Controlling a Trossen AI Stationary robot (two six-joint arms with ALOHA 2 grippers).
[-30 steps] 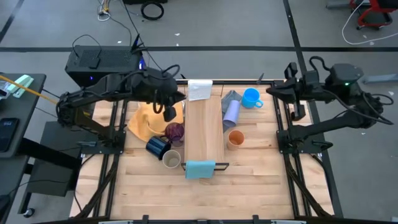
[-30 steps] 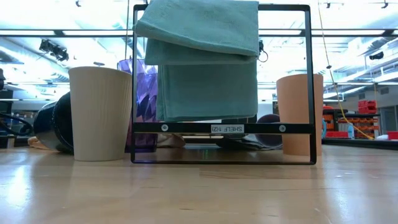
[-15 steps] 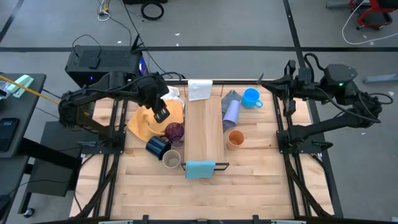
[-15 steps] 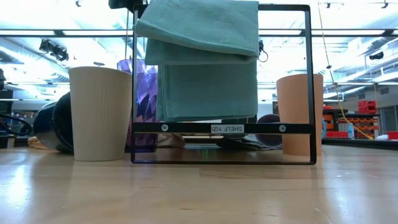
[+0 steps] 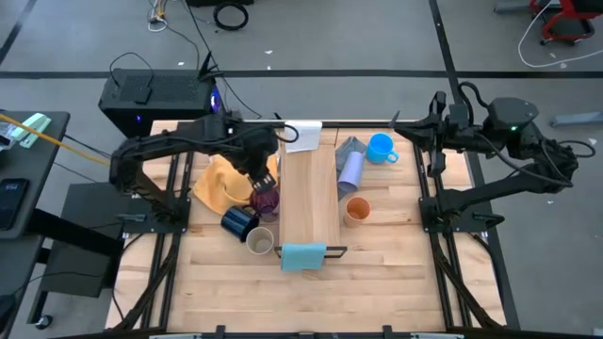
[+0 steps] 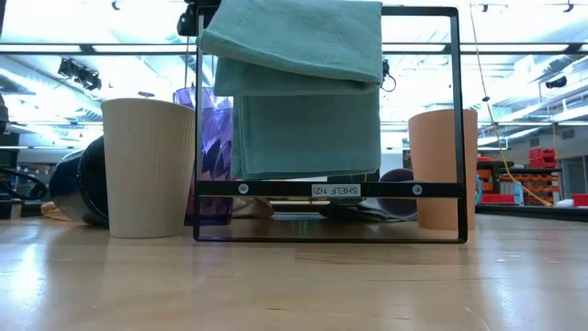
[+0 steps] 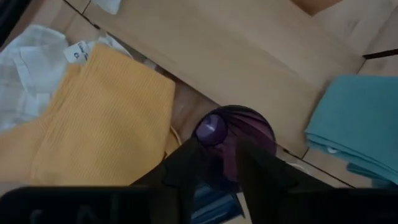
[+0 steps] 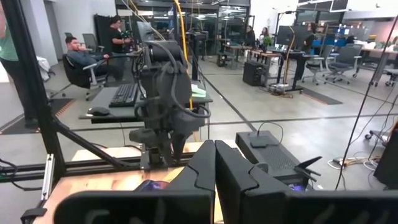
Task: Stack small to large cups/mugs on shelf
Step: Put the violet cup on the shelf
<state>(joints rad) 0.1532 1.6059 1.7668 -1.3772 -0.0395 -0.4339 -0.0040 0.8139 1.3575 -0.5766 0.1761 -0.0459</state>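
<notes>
Left wrist view shows you the left gripper (image 7: 225, 163), jaws narrowly apart, over the empty purple tumbler (image 7: 239, 134) beside the shelf (image 7: 236, 59); right gripper (image 8: 215, 163) jaws closed.

Around your table you have:
- Grey concrete floor (image 5: 377, 38) crossed by dark seam lines.
- Coiled black cable (image 5: 230, 15) lying on that floor beyond the table.
- Black box-shaped electronics case (image 5: 155, 94) just off the table's far left corner.
- Red wheeled chair base (image 5: 563, 21) at the far right.
- Dark side desk (image 5: 24, 179) to your left.
- Open workshop hall with rows of desks and black office chairs (image 8: 323, 62).
- Seated person (image 8: 84, 56) at a desk.
- Bright strip ceiling lights (image 6: 83, 48).
</notes>
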